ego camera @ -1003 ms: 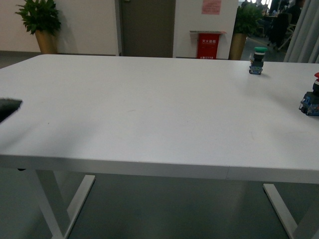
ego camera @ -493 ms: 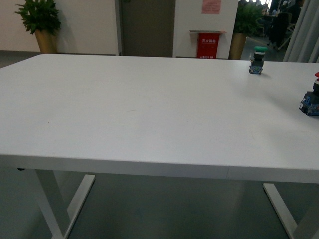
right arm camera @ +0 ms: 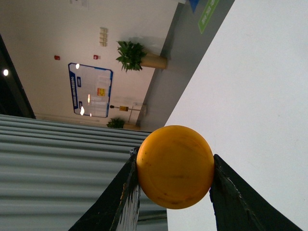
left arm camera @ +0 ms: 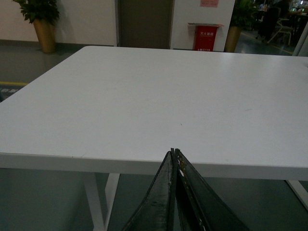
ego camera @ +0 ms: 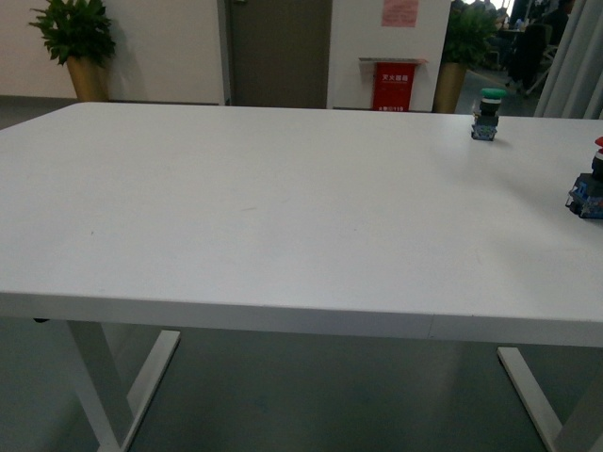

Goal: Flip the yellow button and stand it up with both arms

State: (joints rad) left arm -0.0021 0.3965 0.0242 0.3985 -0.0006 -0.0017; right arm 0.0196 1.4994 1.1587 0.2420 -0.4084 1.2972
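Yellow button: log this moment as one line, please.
yellow button: cap clamped in right gripper | left gripper: shut, empty, by table near edge | front view: no arms; green switch upright

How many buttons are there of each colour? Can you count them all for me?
yellow button: 1
green button: 1
red button: 1 (partly cut off at the picture's edge)
Total: 3 buttons
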